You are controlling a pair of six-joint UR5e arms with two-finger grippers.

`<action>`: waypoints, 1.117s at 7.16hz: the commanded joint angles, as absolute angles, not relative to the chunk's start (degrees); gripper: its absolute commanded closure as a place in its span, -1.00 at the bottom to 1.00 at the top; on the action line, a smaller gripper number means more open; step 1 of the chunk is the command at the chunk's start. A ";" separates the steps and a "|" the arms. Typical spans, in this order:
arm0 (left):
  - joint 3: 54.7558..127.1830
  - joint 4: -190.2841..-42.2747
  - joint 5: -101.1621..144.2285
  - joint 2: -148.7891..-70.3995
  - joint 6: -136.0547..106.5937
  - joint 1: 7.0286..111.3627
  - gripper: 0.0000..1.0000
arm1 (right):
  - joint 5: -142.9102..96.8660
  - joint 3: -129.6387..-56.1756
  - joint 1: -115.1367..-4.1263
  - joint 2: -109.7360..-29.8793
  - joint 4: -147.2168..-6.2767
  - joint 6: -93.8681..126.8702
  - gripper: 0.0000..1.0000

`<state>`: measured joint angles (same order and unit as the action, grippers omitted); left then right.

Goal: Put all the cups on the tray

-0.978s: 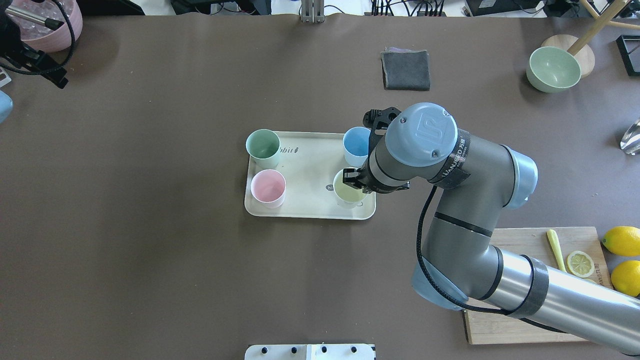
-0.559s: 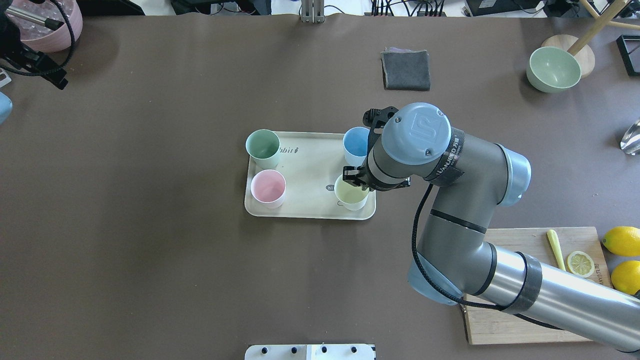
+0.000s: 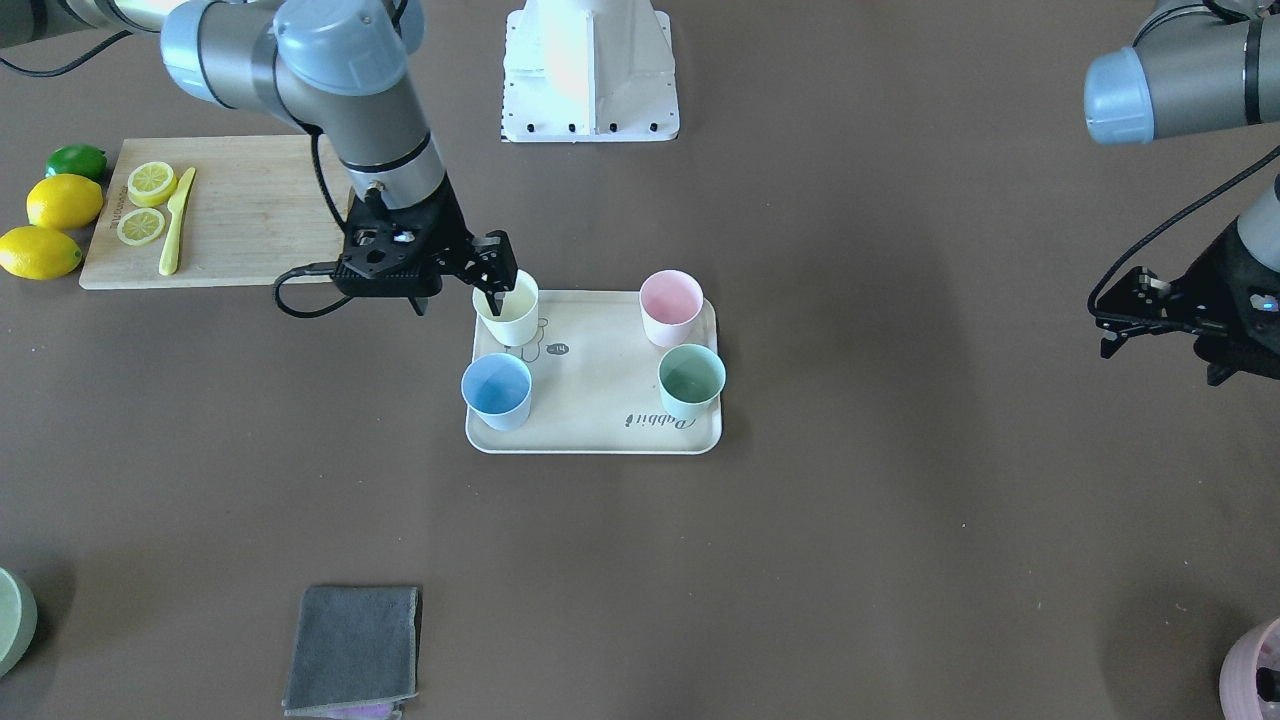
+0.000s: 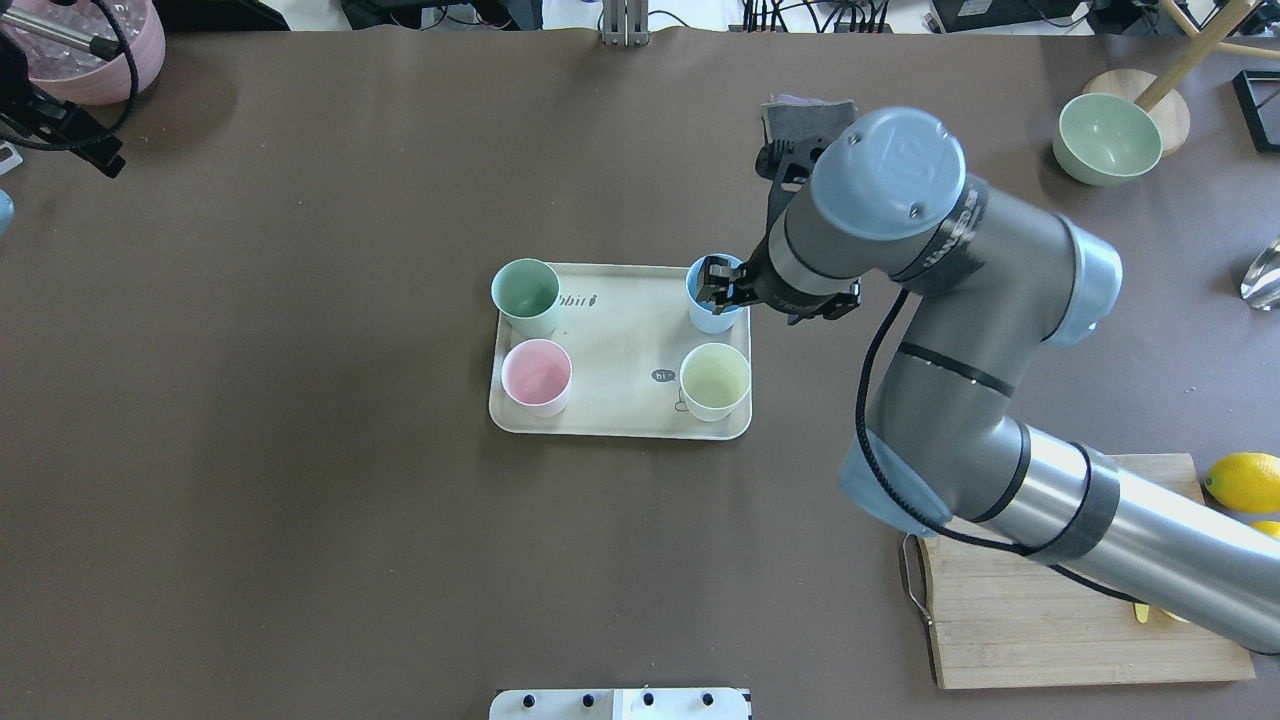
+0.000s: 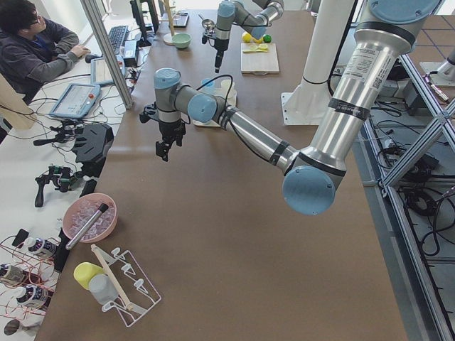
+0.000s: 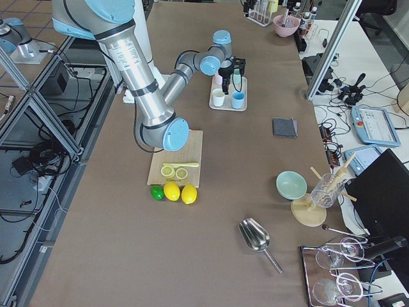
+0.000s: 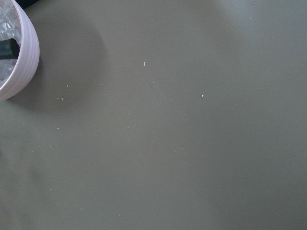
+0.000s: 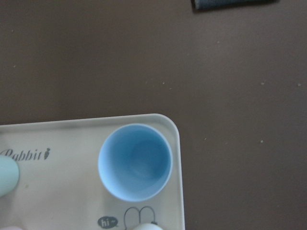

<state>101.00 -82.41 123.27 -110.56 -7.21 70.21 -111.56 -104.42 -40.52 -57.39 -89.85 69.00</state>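
Note:
The cream tray holds all four cups upright, one near each corner: mint green, pink, light blue and yellow. My right gripper is open and empty. It hangs above the tray's right side, over the blue cup in the overhead view and by the yellow cup's rim in the front view. The right wrist view looks straight down into the blue cup. My left gripper is open and empty, far off at the table's left end.
A grey cloth lies beyond the tray. A wooden cutting board with lemon slices and a knife lies by my right arm, with lemons beside it. A green bowl stands far right. A pink bowl is near my left gripper.
My right gripper has let go of the yellow cup, risen and moved away from the robot, over the blue cup. The yellow cup now stands free on the tray.

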 commanded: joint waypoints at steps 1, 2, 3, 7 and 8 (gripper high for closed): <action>101.08 -82.52 123.66 -105.68 -2.85 76.26 -0.96 | -119.50 -104.50 -52.94 -63.60 -90.00 52.57 -1.00; 100.29 -81.83 125.23 -102.60 5.19 79.94 -0.96 | -123.97 -104.68 -58.91 -67.63 -90.00 43.77 -1.00; 100.20 -81.91 127.16 -97.61 9.10 83.37 -0.96 | -126.01 -104.59 -64.28 -71.07 -90.00 35.68 -1.00; 99.68 -82.62 133.15 -84.22 9.05 89.91 -0.96 | -128.48 -104.07 -82.93 -77.67 -107.63 1.54 -1.00; 100.28 -82.53 133.15 -82.63 9.14 90.00 -0.96 | -130.41 -103.89 -85.06 -83.61 -107.32 -2.86 -1.00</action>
<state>100.05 -82.73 132.77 -85.04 9.14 89.64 -128.52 -104.18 -81.38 -78.13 -105.58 3.79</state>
